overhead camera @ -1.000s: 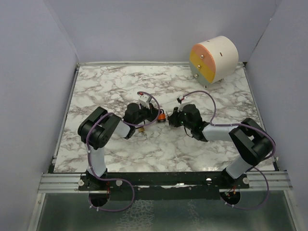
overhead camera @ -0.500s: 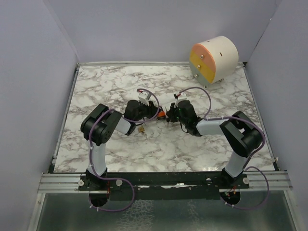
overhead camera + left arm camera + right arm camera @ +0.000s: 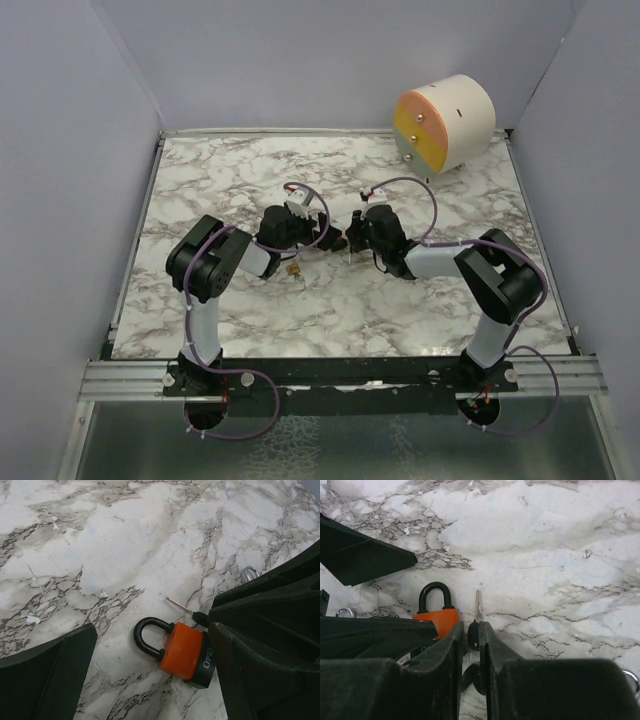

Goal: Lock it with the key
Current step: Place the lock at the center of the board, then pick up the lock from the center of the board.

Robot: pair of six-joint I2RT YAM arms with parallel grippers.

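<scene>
- padlock [image 3: 185, 650] lies flat on the marble table [image 3: 125, 540], mid-table, in the gap where the two arms meet; hidden by them in the top view
- left gripper [image 3: 152, 630]: jaws spread wide, holding nothing; padlock sits on the table between its fingers, not touched as far as I can see
- right gripper [image 3: 473, 627]: jaws almost closed, pinching the black head of the key [image 3: 477, 605]; blade sticks out past the fingertips, pointing away from the wrist
- key is just beside the padlock's orange body, outside it, roughly parallel to the shackle [image 3: 147, 635]; touching or not, cannot tell
- progress, my read: both shackle legs look seated in the body, so it looks closed; key is not in the keyhole; whether the lock was turned cannot be told from here
- if not locked, what is left: get the blade into the black end and turn it; keyhole itself not visible
- padlock: orange casing with rounded corners, black end cap with white letters "OPE" partly visible; shackle is a black, smooth, glossy U
- key: thin flat bright metal blade, dark plastic head; a silvery ring [image 3: 250, 573] lies near it
- table: white-grey veined marble pattern, smooth, slightly shiny; gripper fingers matte black, blocky and wedge-shaped
</scene>
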